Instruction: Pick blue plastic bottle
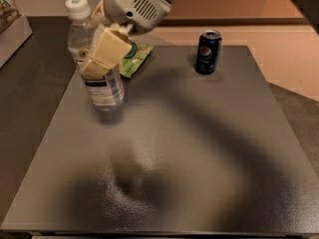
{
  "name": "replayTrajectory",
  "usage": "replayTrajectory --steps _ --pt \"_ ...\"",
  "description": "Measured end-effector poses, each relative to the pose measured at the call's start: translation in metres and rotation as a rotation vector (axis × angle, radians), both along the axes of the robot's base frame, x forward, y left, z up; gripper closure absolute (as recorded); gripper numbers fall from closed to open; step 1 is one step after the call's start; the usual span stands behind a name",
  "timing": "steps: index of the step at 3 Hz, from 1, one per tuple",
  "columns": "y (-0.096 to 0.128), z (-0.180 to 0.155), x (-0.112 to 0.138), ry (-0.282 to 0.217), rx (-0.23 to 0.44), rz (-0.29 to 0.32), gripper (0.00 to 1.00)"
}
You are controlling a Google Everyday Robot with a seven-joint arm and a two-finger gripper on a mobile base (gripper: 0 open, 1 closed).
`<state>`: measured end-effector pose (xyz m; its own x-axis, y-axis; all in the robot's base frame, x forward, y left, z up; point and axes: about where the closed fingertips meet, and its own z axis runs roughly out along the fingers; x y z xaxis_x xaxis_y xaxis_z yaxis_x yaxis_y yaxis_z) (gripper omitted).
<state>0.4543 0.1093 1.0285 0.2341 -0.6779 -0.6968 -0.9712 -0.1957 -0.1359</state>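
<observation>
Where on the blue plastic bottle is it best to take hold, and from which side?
Grip the blue plastic bottle at mid-body, just above its label, coming from the side. It is tall, nearly upright and round, narrow enough to clamp, while the cap is small. The claw is there, over the table's far left, shut on the body.

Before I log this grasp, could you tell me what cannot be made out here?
Camera view, upper left: the gripper, jaws shut on the blue plastic bottle, hides the label's upper part.
Green packet: partly hidden behind the gripper.
Arm: cut off by the top edge.
</observation>
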Motion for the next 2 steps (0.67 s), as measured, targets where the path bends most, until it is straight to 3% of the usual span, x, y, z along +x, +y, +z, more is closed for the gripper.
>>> replayTrajectory --steps 1,2 --pt "-0.0162 0.0689 0.0081 0.0 0.032 -0.027 1.0" --pt "-0.0159 0.0687 0.0081 0.0 0.032 -0.027 1.0"
